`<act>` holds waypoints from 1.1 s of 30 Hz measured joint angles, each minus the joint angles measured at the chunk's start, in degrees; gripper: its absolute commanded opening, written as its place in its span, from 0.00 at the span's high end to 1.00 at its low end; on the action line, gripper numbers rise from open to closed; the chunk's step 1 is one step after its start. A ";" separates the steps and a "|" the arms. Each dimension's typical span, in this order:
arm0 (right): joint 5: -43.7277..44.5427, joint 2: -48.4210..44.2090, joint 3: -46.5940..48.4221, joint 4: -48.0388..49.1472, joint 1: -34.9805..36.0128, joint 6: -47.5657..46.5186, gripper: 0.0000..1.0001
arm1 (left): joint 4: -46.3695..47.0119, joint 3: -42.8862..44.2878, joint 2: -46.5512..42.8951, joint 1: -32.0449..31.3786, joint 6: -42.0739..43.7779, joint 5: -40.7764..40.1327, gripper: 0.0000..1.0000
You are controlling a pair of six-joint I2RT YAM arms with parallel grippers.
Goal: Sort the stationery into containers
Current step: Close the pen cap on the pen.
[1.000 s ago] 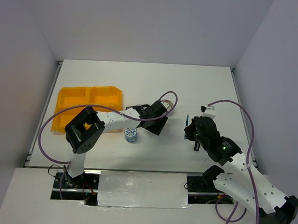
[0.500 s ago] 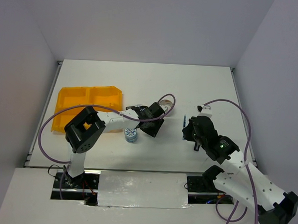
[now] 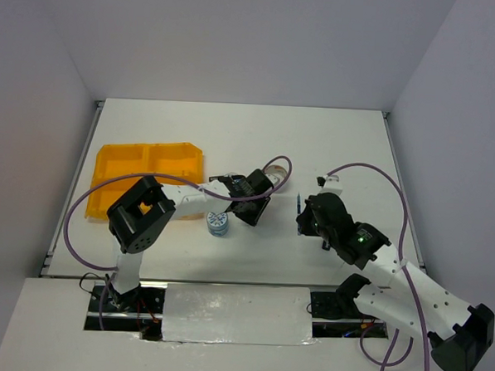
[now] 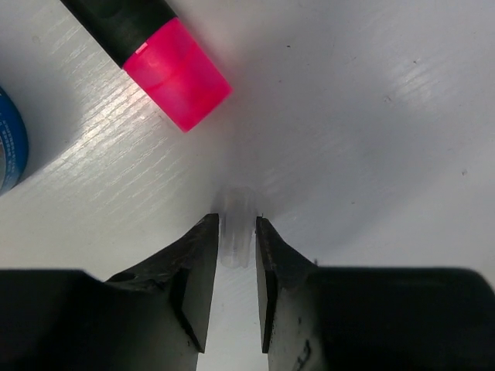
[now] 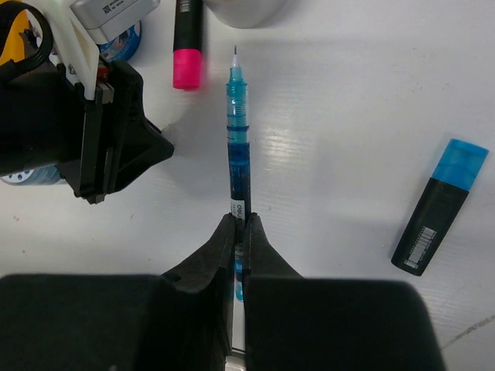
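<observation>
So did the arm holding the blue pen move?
Yes. The right gripper, shut on the blue pen, has slid left, away from the table's right edge, nearer the tape roll.

bare table (image 5: 348,100) between blue pen (image 5: 237,131) and blue-capped marker (image 5: 437,205), left arm (image 5: 93,131) and pink highlighter (image 5: 187,46) crowd pen's left

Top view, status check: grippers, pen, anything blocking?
Right gripper shut on blue pen. Left gripper: jaws flank small clear piece, grip unconfirmed. Left arm sits between pen and orange tray.
</observation>
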 measured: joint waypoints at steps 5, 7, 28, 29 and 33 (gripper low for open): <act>0.20 0.00 0.00 0.33 0.72 0.00 1.00 | 0.00 0.00 0.04 0.00 0.07 0.07 0.72; 0.26 0.00 0.00 0.35 0.96 0.02 1.00 | 0.07 0.00 0.04 0.00 0.04 0.11 0.82; -0.22 -1.77 -0.22 2.01 1.33 -0.26 1.00 | 1.68 -3.91 -3.72 0.02 -0.72 -0.20 1.00; -0.90 -2.36 -0.46 2.73 1.33 -0.55 1.00 | 1.46 -4.39 -4.76 0.02 -1.11 -0.63 1.00; -5.81 -5.07 -2.14 7.34 1.42 -2.54 1.00 | 1.20 -5.01 -11.10 0.02 -3.06 -2.80 1.00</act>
